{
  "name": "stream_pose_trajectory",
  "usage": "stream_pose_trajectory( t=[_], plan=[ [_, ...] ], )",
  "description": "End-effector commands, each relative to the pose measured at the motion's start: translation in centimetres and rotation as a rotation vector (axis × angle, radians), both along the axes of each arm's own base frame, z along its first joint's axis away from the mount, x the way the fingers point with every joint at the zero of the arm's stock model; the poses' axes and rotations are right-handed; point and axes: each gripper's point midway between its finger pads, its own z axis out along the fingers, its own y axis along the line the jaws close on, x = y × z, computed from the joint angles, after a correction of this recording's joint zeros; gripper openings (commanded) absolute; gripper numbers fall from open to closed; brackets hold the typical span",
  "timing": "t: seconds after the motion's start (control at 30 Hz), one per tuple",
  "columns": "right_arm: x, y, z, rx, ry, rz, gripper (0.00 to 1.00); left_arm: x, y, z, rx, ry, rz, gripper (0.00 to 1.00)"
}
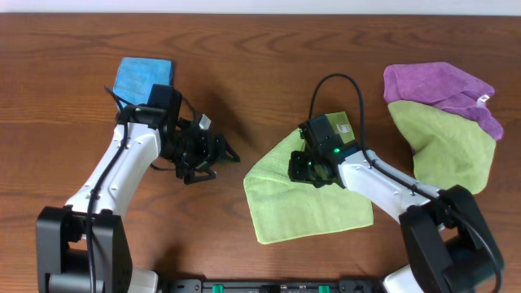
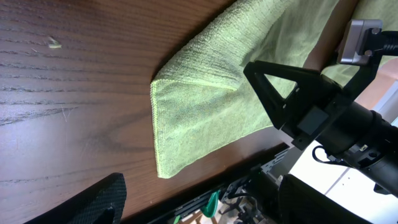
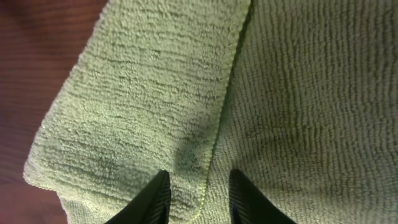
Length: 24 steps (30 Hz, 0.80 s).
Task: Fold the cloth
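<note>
Right wrist | right fingers [image 3: 155,200] narrow, astride cloth [image 3: 298,93] fold edge, grip unclear | left fingers [image 2: 99,202] wide, beside cloth

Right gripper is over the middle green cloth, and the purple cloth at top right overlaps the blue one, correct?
Not the blue one. In the overhead view the purple cloth overlaps the second green cloth; the blue cloth sits alone at upper left. The right gripper is over the middle green cloth, as you said.
</note>
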Motion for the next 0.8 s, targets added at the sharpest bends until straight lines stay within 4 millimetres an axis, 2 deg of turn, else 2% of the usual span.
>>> stream_pose_trajectory(
  t=[0.0,0.57,0.77],
  plan=[
    [-0.21,0.04,-0.41,-0.008,0.004,-0.008,0.29,-0.09,-0.02,-0.14,-0.003,-0.005,-0.016,0.80],
    [0.15,0.08,-0.35,-0.008,-0.011,-0.013,0.26,-0.11,-0.02,-0.14,-0.004,-0.005,-0.016,0.80],
    [-0.07,-0.02,-1.22,-0.019,0.012,-0.013,0.24,-0.11,-0.02,-0.14,-0.004,-0.005,-0.016,0.80]
  ],
)
